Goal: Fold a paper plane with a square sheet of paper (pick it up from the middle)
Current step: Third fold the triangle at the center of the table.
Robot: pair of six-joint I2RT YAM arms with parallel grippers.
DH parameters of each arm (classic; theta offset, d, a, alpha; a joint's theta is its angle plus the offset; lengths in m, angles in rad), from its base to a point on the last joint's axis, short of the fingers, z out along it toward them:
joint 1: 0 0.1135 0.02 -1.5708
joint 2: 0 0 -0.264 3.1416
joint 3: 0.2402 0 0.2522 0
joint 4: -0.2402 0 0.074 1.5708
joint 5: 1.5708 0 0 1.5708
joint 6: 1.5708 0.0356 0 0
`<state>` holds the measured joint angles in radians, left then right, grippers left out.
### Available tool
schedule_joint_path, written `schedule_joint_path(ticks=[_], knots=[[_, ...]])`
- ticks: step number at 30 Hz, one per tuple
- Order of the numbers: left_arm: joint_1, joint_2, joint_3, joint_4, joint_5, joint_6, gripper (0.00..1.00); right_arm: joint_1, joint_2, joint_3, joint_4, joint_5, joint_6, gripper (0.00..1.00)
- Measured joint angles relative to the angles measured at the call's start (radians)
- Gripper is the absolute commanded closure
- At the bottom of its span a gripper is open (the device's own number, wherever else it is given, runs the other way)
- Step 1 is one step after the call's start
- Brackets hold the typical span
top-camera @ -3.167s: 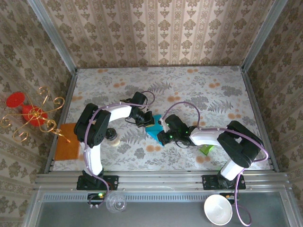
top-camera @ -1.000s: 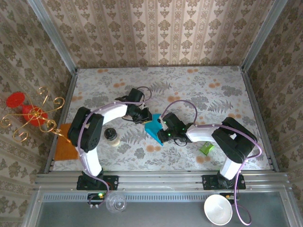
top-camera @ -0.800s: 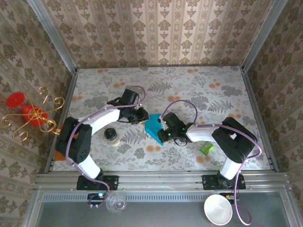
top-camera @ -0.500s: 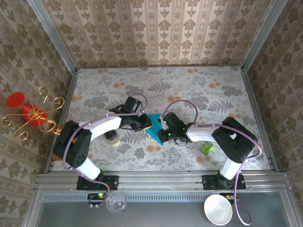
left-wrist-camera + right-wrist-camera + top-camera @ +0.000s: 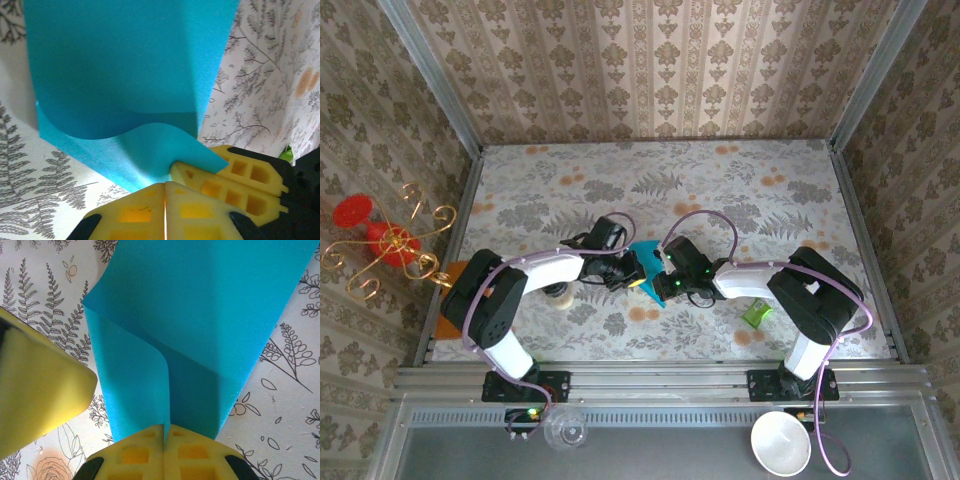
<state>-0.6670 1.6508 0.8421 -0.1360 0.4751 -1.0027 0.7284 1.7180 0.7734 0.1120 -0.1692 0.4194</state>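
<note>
The square sheet of paper [image 5: 643, 253], teal-blue and partly folded, lies mid-table between both grippers. My right gripper [image 5: 661, 283] is shut on its near edge. In the right wrist view the sheet [image 5: 210, 315] curls into an upright fold that runs into the closed right gripper [image 5: 165, 427]. My left gripper [image 5: 629, 271] is shut, its tips against the sheet's left edge. In the left wrist view the left gripper [image 5: 165, 185] shows a closed seam with no paper in it, and the sheet [image 5: 125, 75] rises just beyond. The right fingers [image 5: 240, 182] pinch a corner there.
A small green crumpled wrapper [image 5: 755, 315] lies on the near side of the right forearm. An orange mat [image 5: 444, 322] sits at the table's left edge. A small dark-lidded jar [image 5: 558, 291] stands under the left forearm. A white bowl [image 5: 780, 442] and clear cup [image 5: 564, 431] rest below the rail.
The left arm shifted a little toward the near side; its gripper now sits close beside the right gripper at the sheet's left edge. The right gripper kept its hold and barely moved.
</note>
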Motion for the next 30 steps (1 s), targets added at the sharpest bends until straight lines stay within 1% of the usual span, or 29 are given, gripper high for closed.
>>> schedule_joint_path(ticks=[19,30], knots=[[0.000,0.071,0.025,0.031,0.019,0.000,0.90,-0.002,0.002,0.000,0.001,-0.004,0.000,1.00],[0.000,0.076,0.029,0.032,0.018,0.000,0.91,-0.006,0.003,0.000,0.002,-0.013,0.001,1.00]])
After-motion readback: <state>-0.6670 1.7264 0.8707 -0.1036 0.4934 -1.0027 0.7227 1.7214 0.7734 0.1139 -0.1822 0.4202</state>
